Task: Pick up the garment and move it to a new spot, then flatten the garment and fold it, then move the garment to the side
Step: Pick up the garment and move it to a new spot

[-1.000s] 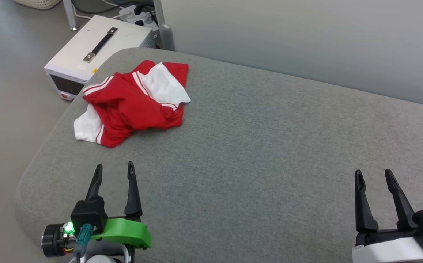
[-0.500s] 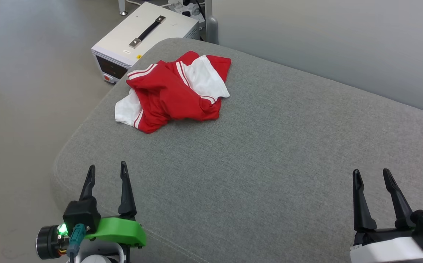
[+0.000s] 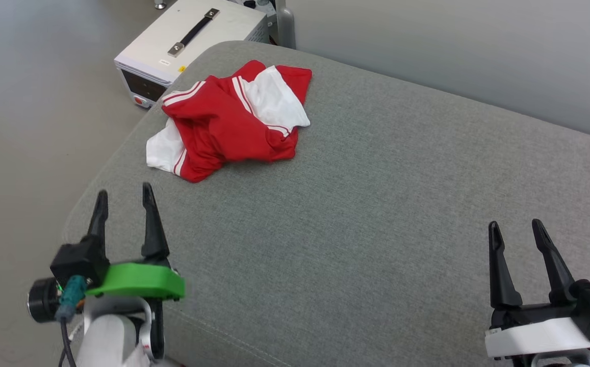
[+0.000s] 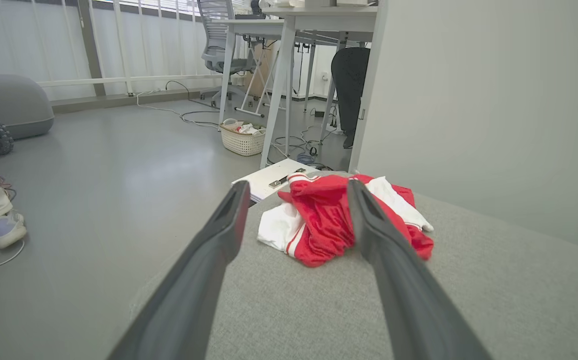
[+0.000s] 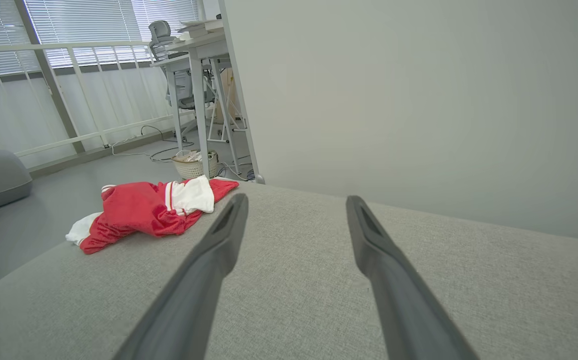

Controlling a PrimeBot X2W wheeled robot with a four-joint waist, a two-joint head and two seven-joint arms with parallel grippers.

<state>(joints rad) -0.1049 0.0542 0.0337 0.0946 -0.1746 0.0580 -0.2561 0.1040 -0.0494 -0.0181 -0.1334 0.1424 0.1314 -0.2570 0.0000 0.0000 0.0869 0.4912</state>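
lower left of the head view, the left tool (image 3: 124, 189) hangs released, fingers spread above the edge of the grey cushion (image 3: 376, 204). upper left, a white handled box (image 3: 172, 30) on the floor bears labels too small to read. beside it, the crumpled red jersey t-shirt (image 3: 223, 130) lies on the cushion's corner. lower right, the right tool (image 3: 514, 223) is released too.

grey cushion (image 3: 376, 214) | white case (image 3: 213, 41) (black handle) on floor (image 3: 29, 102) | basket (image 4: 242, 141) by desk (image 4: 318, 12)
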